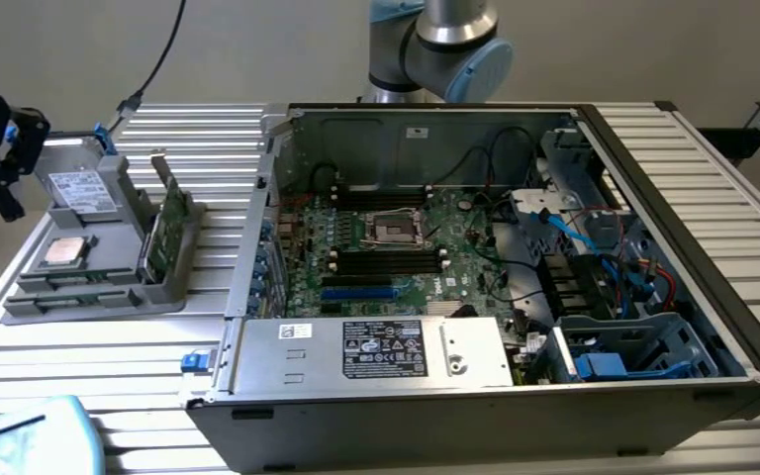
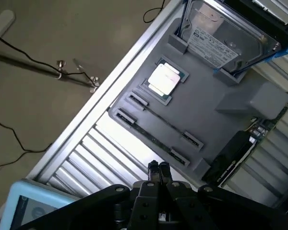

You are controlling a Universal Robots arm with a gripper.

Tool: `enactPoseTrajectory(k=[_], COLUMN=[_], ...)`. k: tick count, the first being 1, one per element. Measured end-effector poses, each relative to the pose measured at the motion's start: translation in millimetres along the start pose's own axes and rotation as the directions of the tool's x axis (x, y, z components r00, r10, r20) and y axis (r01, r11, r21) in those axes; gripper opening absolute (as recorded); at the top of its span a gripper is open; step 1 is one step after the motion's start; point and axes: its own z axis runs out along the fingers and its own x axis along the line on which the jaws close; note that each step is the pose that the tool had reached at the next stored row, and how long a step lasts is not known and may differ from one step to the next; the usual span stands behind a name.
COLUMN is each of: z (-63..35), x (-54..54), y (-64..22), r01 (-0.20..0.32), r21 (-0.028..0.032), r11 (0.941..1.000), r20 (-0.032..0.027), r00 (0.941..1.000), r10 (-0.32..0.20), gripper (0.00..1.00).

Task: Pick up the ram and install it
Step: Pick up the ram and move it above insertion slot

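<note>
One closed gripper [image 2: 158,168] near the ram [image 2: 151,138], wrist view; computer case [image 1: 353,143], exterior view

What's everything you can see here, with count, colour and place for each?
ram: two, green, on edge in the holder
holder: one, grey, table, exterior view's left
processor chip: one, silver, flat in holder
drive: one, grey, white label, in holder
computer case: one, black, open, mid-table
motherboard: one, green, inside case
power supply: one, silver, inside case
table: one, silver slats
tablet-like object: one, light blue, table corner
arm: one, grey and blue, behind case
gripper: one, black, shut, empty, beside the holder
</note>
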Motion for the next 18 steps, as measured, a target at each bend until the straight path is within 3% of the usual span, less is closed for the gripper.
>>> enactPoseTrajectory(k=[5, 9, 13, 18], z=[3.6, 6.8, 10.5, 15.9], x=[-0.3, -0.4, -0.7, -1.0], y=[-0.2, -0.3, -0.5, -0.8], r01=[0.089, 0.162, 0.232, 0.320], r21=[0.0056, 0.0097, 0.0134, 0.0177], r11=[0.9960, 0.9867, 0.9726, 0.9473], r20=[-0.0044, -0.0084, -0.0124, -0.0177], r00=[0.9960, 0.9867, 0.9726, 0.9474], r10=[-0.089, -0.162, -0.232, -0.320], gripper=[0.11, 0.11, 0.11, 0.11])
